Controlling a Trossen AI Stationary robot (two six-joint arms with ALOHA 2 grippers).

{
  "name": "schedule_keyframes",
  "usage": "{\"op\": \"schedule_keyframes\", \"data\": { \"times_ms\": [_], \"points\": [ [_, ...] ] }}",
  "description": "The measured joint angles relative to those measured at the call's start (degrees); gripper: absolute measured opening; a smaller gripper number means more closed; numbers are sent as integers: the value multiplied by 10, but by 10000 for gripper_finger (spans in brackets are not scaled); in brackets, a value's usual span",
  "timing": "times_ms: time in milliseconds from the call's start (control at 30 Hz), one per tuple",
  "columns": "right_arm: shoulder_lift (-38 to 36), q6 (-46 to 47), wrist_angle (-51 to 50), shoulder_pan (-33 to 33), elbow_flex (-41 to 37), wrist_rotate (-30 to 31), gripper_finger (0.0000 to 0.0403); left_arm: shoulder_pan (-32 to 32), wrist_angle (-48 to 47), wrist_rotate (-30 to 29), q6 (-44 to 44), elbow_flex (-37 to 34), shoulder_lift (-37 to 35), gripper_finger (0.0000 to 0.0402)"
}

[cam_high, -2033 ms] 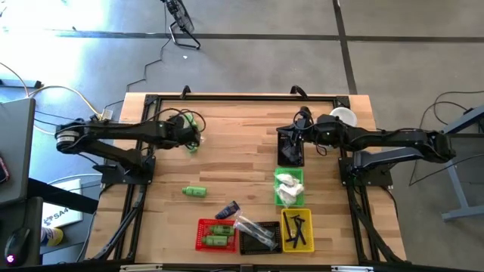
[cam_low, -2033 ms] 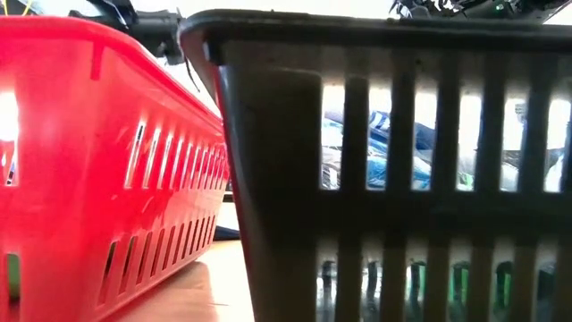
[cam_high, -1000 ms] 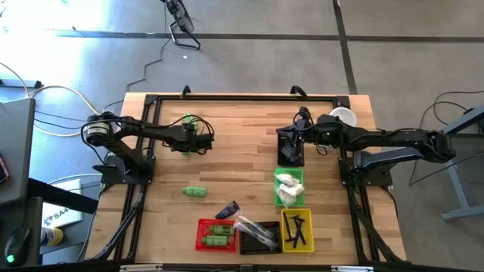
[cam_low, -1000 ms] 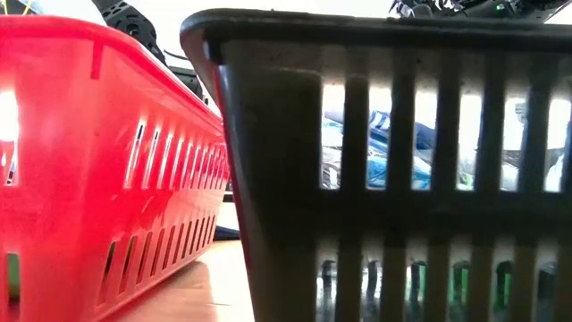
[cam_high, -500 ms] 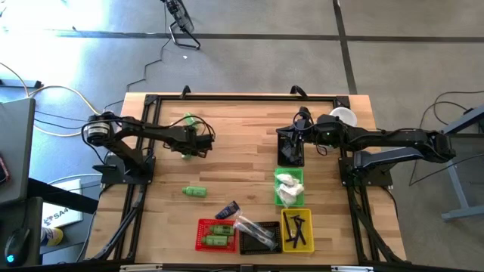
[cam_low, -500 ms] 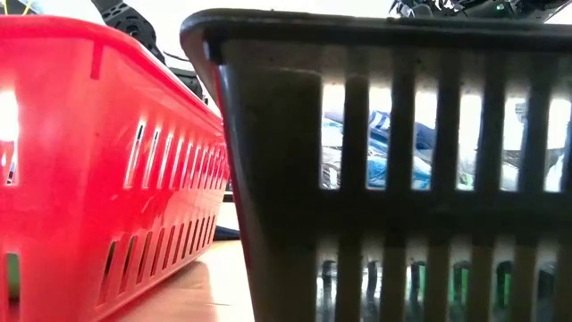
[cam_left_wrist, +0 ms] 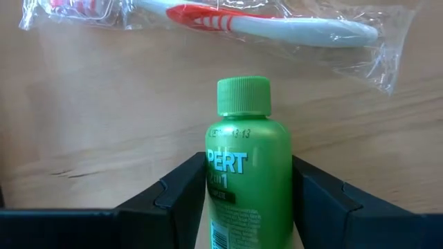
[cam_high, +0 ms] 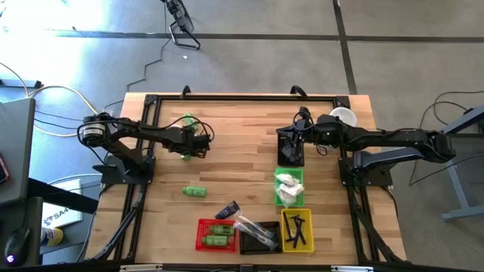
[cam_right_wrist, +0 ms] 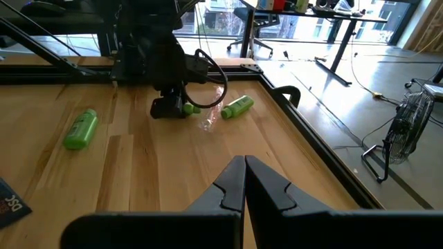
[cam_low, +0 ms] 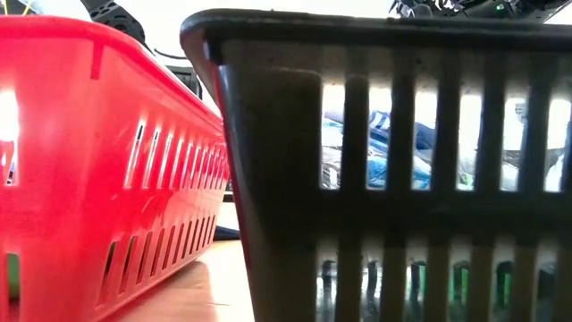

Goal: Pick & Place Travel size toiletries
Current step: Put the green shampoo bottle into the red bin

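Counter (cam_high: 242,136) from above: the left hand (cam_high: 198,145) is open around a green bottle (cam_high: 186,152), mostly hidden. Low down, a red basket (cam_low: 98,161) and black basket (cam_low: 393,179) block nearly everything. Left wrist: bottle between fingers (cam_left_wrist: 181,187), wrapped toothbrush (cam_left_wrist: 270,24) beyond. Right hand (cam_right_wrist: 243,181) is clenched, empty.

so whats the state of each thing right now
left hand: part open around green bottle
right hand: shut, empty, over the table's far right
wrapped toothbrush: flat on the table beyond the bottle
loose green bottle: lying on its side
red basket: holds green bottles
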Motion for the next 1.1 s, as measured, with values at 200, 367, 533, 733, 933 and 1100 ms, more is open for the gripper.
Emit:
{"op": "schedule_keyframes", "data": {
  "times_ms": [200,367,533,733,933,1100],
  "points": [
    [0,0,0,0,0,0,2,0,1,-3,1,0,0,182],
    [0,0,0,0,0,0,2,0,2,-3,2,0,0,157],
    [0,0,0,0,0,0,2,0,4,-3,1,0,1,134],
    [0,0,0,0,0,0,2,0,4,-3,1,-1,1,131],
    [0,0,0,0,0,0,2,0,7,-3,13,-1,1,128],
    [0,0,0,0,0,0,2,0,11,-5,24,-1,1,122]
  ]
}}
